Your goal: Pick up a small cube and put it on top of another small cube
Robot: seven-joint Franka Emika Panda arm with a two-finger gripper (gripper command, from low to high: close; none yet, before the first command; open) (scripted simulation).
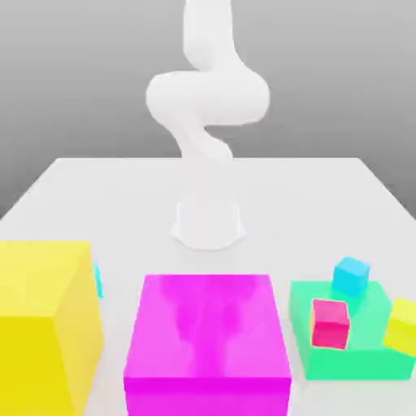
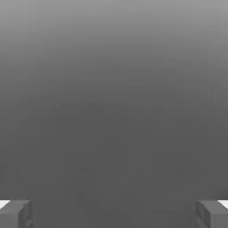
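One small cyan cube (image 1: 352, 276) rests on the far part of a flat green block (image 1: 361, 361) at the exterior view's right. A sliver of the other small cyan cube (image 1: 97, 280) peeks out from behind the big yellow block (image 1: 41, 325) at the exterior view's left; most of it is hidden. In the hand view my gripper (image 2: 114, 213) is open, its grey fingertips (image 2: 15, 213) set wide apart with nothing between them and only a plain grey background ahead. The white arm (image 1: 207, 106) rises from its base and leaves the exterior view at the top.
A small pink cube (image 1: 330, 322) and a small yellow cube (image 1: 401, 325) also sit on the green block. A big magenta block (image 1: 207, 341) stands in the front middle. The arm's base (image 1: 209, 221) stands on the white table (image 1: 309, 195) behind the blocks.
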